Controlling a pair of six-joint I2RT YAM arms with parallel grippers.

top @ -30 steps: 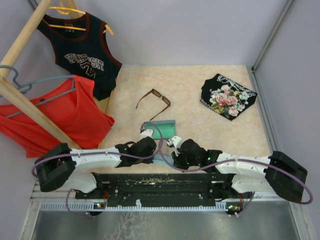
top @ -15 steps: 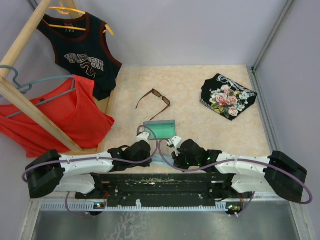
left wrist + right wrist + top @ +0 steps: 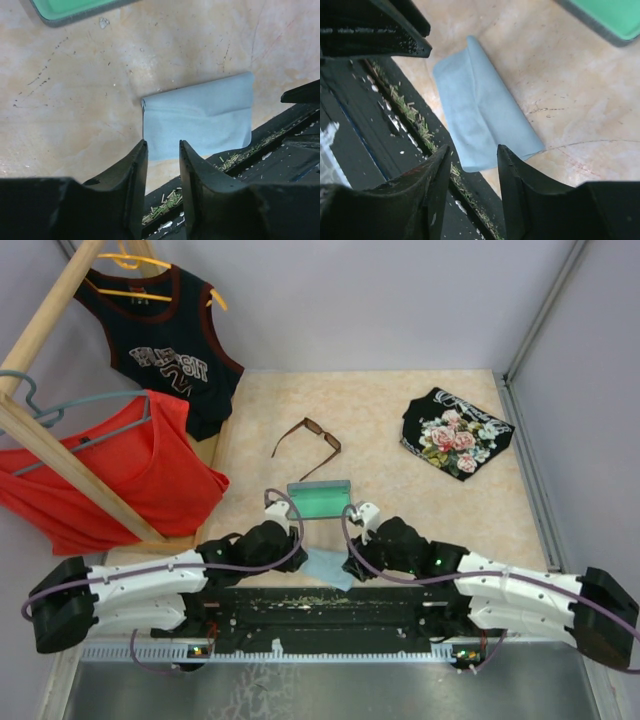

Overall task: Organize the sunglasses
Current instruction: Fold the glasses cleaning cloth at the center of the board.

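A: Left gripper (image 3: 162,146): how are the jaws standing?
B: They are standing parted, with a narrow gap between them, and are pinching nothing. The edge of the light blue cloth (image 3: 200,117) is showing through the gap at bottom centre of the left wrist view.
A: Right gripper (image 3: 474,152)?
B: Its jaws are likewise standing apart and gripping nothing. One end of the cloth is lying under the gap, lower centre of the right wrist view.
A: And the cloth itself?
B: It is lying folded and flat, lower centre of the top view, with its near edge reaching the black rail (image 3: 320,605).
A: Next outward?
B: The open case (image 3: 320,499) is sitting green lining up at frame centre, just above the cloth and apart from it.
A: Where are the sunglasses (image 3: 308,445)?
B: They are lying on the beige table (image 3: 400,400), above the case and slightly left of centre. The temples are unfolded. They are not touching the case and are lying well apart from both grippers.
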